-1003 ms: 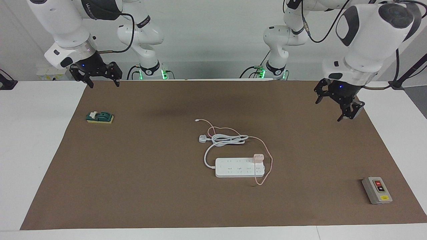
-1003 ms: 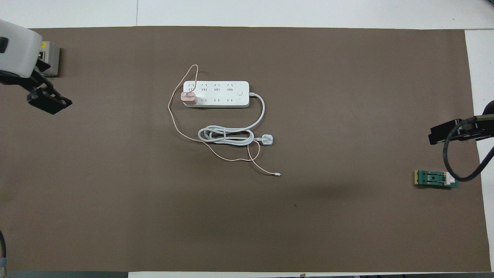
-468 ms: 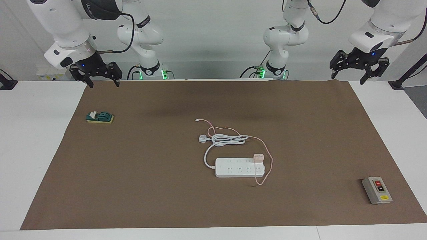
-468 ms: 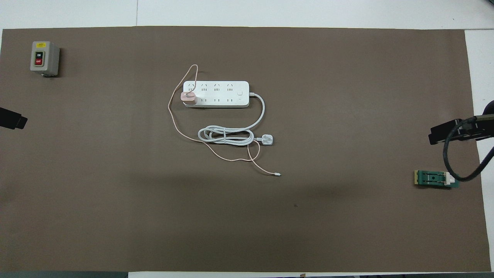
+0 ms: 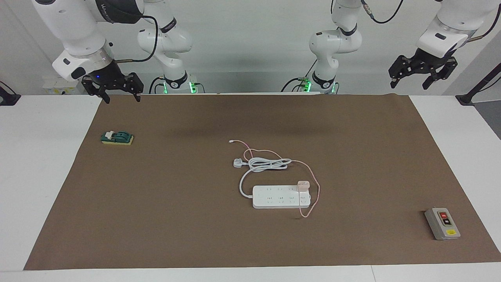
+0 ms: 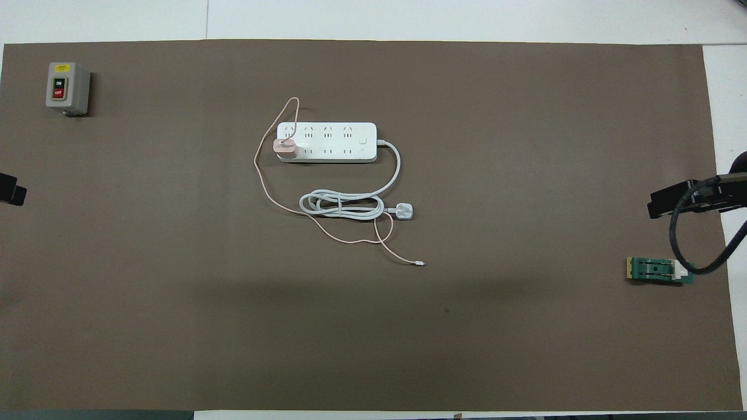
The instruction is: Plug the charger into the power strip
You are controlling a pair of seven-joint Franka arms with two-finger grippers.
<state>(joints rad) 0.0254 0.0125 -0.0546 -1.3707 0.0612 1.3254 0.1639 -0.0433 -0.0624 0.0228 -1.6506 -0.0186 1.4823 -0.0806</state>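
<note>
Left black two-finger gripper spread, empty, over the mat's 1 o'clock corner in the facing view – right black gripper likewise at 11. Pale pink cube charger sits on flat white power strip mid-mat – bare brown mat all round.

arms: white shells, dark joint bands
grippers: black, linked fingers
cables: black
bases: green lights

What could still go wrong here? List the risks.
1. The charger sits at the very end of the power strip; whether it is fully seated cannot be told, so it might work loose.
2. Its pink cable loops around that end and crosses the strip's coiled cord; a pull on either could drag the charger.
</note>
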